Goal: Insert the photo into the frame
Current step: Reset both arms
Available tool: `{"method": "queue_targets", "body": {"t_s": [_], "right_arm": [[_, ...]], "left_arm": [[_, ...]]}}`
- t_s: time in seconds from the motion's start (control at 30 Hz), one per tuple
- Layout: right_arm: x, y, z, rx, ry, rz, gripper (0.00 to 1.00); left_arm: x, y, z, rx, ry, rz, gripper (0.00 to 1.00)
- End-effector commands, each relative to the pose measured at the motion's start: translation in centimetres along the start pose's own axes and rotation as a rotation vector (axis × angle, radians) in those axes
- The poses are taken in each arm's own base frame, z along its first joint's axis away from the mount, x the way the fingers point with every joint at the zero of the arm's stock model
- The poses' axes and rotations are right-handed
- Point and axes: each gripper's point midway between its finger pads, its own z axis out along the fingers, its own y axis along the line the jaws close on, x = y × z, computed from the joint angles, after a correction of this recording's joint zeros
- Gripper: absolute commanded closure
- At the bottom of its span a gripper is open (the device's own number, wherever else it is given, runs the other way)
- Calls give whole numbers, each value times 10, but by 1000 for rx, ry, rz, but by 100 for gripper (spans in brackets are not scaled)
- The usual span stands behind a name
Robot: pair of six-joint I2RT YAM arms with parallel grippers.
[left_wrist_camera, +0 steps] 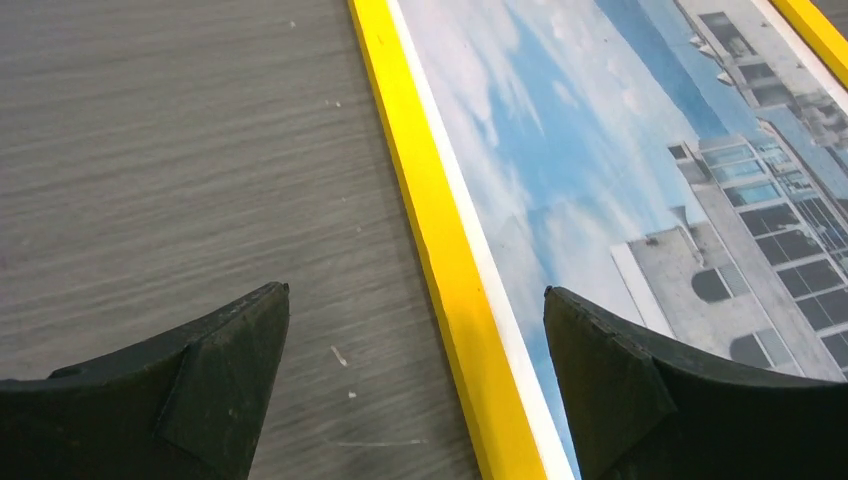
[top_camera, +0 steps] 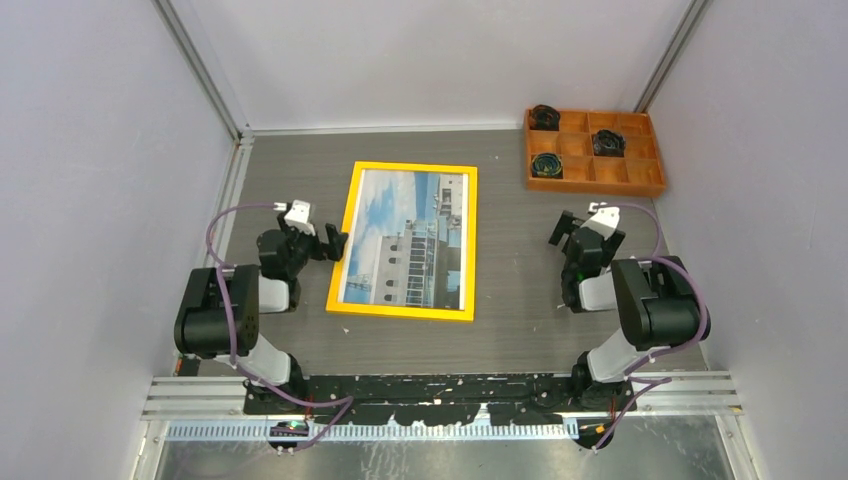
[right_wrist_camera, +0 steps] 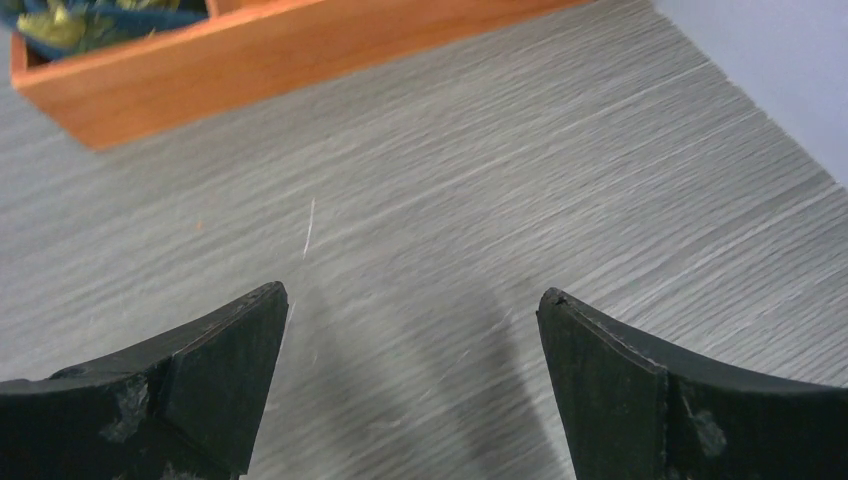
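Note:
The frame, with its thin yellow border, lies flat on the grey table, front up. The photo of a white building under blue cloudy sky shows inside it. My left gripper is open at the frame's left edge. In the left wrist view the left gripper straddles the yellow border, one finger over bare table and the other over the photo. To the right of the frame my right gripper is open over the table, with nothing between the fingers of the right gripper.
An orange compartment tray stands at the back right, with dark coiled items in some compartments; its near wall shows ahead of the right gripper. Grey walls close in the table on three sides.

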Motion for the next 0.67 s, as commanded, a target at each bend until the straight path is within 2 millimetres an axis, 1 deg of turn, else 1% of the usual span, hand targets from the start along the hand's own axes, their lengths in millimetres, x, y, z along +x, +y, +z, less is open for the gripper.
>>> {"method": "queue_targets", "body": {"t_s": [0.0, 0.07, 0.17, 0.23, 0.63], "right_arm": [[-28, 2, 12, -23, -52, 79, 0], [-26, 1, 11, -21, -47, 77, 0], [-26, 1, 11, -23, -49, 73, 0], [-27, 2, 11, -24, -55, 76, 0], [-27, 2, 11, -24, -55, 75, 0]], "left_arm": [[-14, 13, 6, -77, -37, 94, 0], [-10, 15, 4, -88, 0, 84, 0], [-14, 16, 6, -94, -29, 87, 0], [-11, 15, 5, -90, -10, 84, 0], [-13, 16, 6, -93, -19, 85, 0]]}}
